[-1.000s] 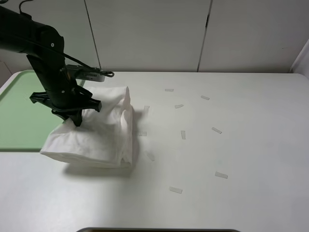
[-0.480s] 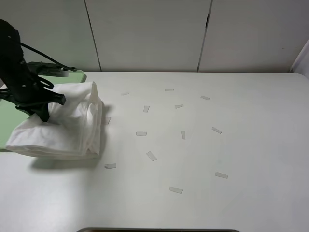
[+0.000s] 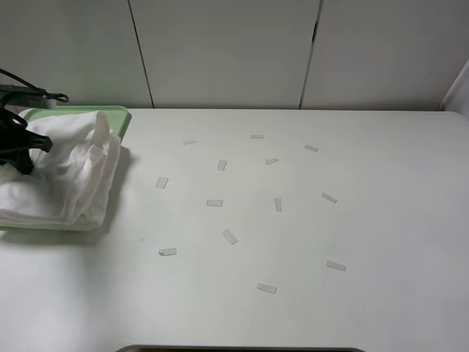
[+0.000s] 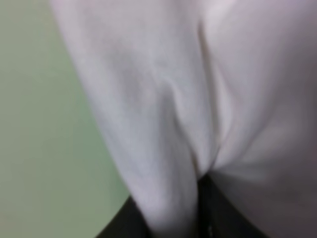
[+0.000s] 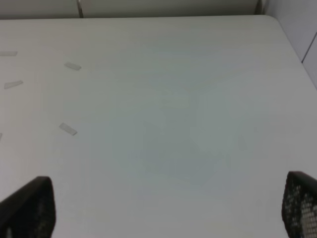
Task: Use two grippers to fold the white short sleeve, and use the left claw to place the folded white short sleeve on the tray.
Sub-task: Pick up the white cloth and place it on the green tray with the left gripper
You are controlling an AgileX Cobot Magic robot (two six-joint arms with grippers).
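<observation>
The folded white short sleeve (image 3: pixel 69 176) hangs bunched at the far left over the light-green tray (image 3: pixel 117 114), its lower layers still above the tray. My left gripper (image 3: pixel 22 155) is shut on the shirt's upper left part, and most of its arm is out of frame. In the left wrist view white cloth (image 4: pixel 188 89) fills the picture, pinched between the black fingers (image 4: pixel 210 218), with the green tray (image 4: pixel 39 124) beside it. My right gripper (image 5: pixel 168 206) is open and empty above bare table; it does not show in the exterior view.
Several small pale tape strips (image 3: pixel 214 202) lie scattered over the middle of the white table (image 3: pixel 366 220); some also show in the right wrist view (image 5: pixel 68 129). White cabinet doors (image 3: pixel 227 51) stand behind the table's far edge.
My left gripper has carried the folded shirt leftward from the table's left-middle to over the tray. Tape strips that the shirt hid now show.
</observation>
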